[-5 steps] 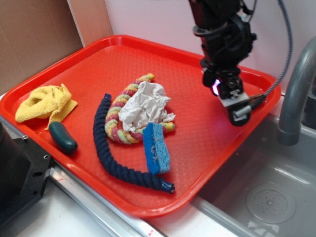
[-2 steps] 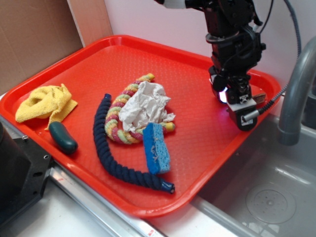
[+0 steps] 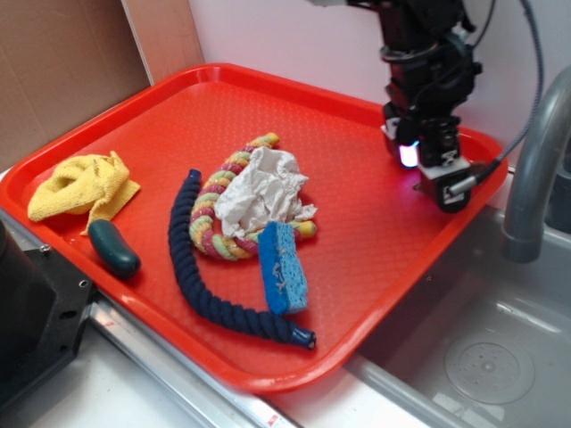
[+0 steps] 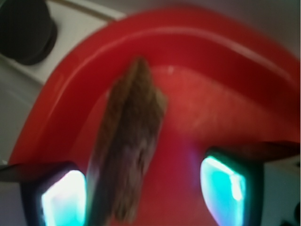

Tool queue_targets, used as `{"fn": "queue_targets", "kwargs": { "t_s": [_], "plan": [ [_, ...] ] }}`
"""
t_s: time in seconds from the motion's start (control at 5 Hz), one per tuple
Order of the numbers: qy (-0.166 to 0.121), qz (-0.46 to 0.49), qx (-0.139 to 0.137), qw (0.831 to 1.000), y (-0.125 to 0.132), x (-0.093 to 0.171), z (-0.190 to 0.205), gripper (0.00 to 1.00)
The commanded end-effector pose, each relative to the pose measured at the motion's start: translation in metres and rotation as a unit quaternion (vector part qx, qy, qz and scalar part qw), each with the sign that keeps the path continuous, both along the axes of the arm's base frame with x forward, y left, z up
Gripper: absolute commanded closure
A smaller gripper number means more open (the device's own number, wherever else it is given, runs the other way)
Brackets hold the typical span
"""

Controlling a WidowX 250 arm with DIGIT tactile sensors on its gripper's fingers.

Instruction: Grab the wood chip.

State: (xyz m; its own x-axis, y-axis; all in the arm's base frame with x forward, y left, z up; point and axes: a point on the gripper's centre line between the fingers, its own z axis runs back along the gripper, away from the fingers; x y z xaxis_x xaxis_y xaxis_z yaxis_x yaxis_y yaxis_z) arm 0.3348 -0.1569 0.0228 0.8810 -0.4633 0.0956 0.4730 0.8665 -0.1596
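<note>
In the wrist view the wood chip (image 4: 127,155), a rough brown oblong piece, lies on the red tray (image 4: 202,108) in its curved corner. It sits between my two glowing fingertips, close against the left pad (image 4: 63,197) and well apart from the right pad (image 4: 223,186). My gripper (image 4: 143,193) is open around it. In the exterior view the gripper (image 3: 433,174) is low over the tray's far right corner (image 3: 486,147) and hides the chip.
On the tray lie crumpled white paper (image 3: 259,192) on a multicoloured rope ring (image 3: 210,218), a blue sponge (image 3: 283,267), a dark blue rope (image 3: 210,285), a yellow cloth (image 3: 80,187) and a dark green object (image 3: 114,248). A sink (image 3: 482,348) and grey faucet (image 3: 535,160) stand to the right.
The gripper has moved right and back along the tray to its far right corner, ending slightly higher in the exterior view. The other objects have not moved.
</note>
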Motion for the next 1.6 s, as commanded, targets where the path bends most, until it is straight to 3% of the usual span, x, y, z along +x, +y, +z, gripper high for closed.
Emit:
{"fn": "queue_targets", "kwargs": {
  "t_s": [0.0, 0.2, 0.4, 0.6, 0.8, 1.0, 1.2, 1.4],
  "plan": [
    [-0.026, -0.016, 0.034, 0.999, -0.032, -0.006, 0.008, 1.00],
    [-0.046, -0.003, 0.034, 0.998, -0.028, -0.016, 0.025, 1.00],
    [-0.072, 0.040, 0.021, 0.996, -0.013, -0.041, 0.066, 1.00],
    [-0.080, 0.135, -0.007, 0.988, 0.019, -0.077, 0.114, 1.00],
    [-0.061, 0.256, 0.017, 0.965, 0.059, -0.097, 0.148, 1.00],
    [-0.041, 0.376, -0.003, 0.926, 0.107, -0.100, 0.176, 1.00],
    [-0.036, 0.473, 0.034, 0.880, 0.125, -0.090, 0.204, 1.00],
    [-0.046, 0.487, 0.034, 0.871, 0.156, -0.103, 0.218, 1.00]
  ]
}}
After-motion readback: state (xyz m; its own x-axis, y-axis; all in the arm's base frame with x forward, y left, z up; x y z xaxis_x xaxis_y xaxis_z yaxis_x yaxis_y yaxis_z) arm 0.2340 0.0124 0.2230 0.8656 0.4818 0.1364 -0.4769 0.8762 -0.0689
